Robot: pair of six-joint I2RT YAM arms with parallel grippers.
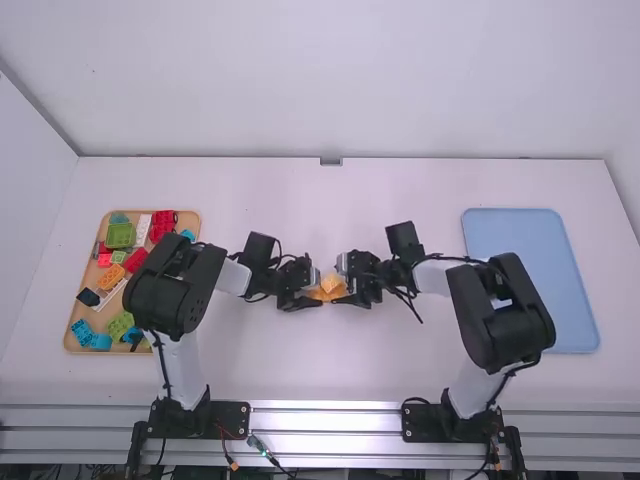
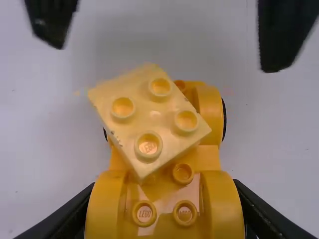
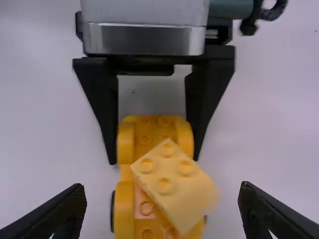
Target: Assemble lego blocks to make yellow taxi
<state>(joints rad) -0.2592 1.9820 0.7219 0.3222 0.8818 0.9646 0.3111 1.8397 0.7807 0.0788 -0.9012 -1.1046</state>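
On a white table [image 1: 325, 370], a yellow wheeled car base [image 2: 204, 155] bears a pale yellow block [image 2: 149, 124] lying askew on top. The left gripper [image 1: 316, 288], at the base's nine o'clock, grasps the base end between its jaws; the right gripper [image 1: 343, 284], at three o'clock, has its jaws spread wide, released

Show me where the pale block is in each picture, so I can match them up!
High view: the pale block is near the middle, a bit low, on the yellow car.
Left wrist view: the pale block is in the middle, turned crooked on the car.
Right wrist view: the pale block is below the middle, slightly right.
Landmark in all three: the car under it.
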